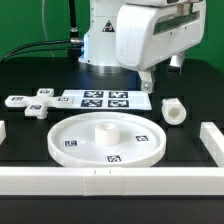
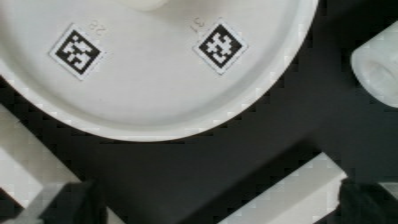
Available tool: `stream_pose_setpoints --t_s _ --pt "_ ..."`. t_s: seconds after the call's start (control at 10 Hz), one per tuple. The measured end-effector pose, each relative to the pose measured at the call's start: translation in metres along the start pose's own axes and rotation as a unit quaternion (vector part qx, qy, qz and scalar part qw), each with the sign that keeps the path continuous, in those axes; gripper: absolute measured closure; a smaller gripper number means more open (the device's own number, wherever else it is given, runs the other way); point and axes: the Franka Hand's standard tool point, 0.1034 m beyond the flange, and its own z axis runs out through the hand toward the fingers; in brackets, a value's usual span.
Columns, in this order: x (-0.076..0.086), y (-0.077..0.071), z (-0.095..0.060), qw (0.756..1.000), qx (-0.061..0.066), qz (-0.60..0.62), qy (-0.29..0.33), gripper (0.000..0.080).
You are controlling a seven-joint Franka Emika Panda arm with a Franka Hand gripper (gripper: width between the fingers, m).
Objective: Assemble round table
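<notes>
While the gripper [image 1: 148, 79] is held in the air to the right of the round disc [image 1: 107, 139], nothing is gripped by it. In the wrist view its two dark fingers [image 2: 57, 205] are seen blurred at opposite sides of the picture, wide apart, with no part between them. The round disc is laid flat on the black table [image 1: 186, 150], near the front white bar [image 1: 110, 180], with its rim turned up and a low round hub [image 1: 105, 126] in its middle. Three square tags [image 1: 112, 158] can be counted on its face in the exterior view, and two of them are also seen from the wrist. The leg [image 1: 174, 111], a short thick cylinder, is placed just beyond the disc on the exterior view's right, apart from it. The cross-shaped foot [image 1: 32, 104] is found on the exterior view's left, behind the disc and not touching it. Between the foot and the leg the marker board [image 1: 105, 99] is laid flat, directly under the body of the arm. From the exterior view alone it cannot be told how high the fingers are kept over the table.
</notes>
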Motion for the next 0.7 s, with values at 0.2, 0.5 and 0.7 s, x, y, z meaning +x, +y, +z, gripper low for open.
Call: stream_pose_setpoints --t_s 0.2,0.5,0.7 --pt "0.000 0.000 0.000 1.000 0.000 0.000 0.000 0.0149" --pt "-0.003 0.002 0.002 1.000 0.001 0.000 -0.001 0.0149" --pt "-0.029 0.027 0.027 0.999 0.013 -0.035 -0.002 0.0149"
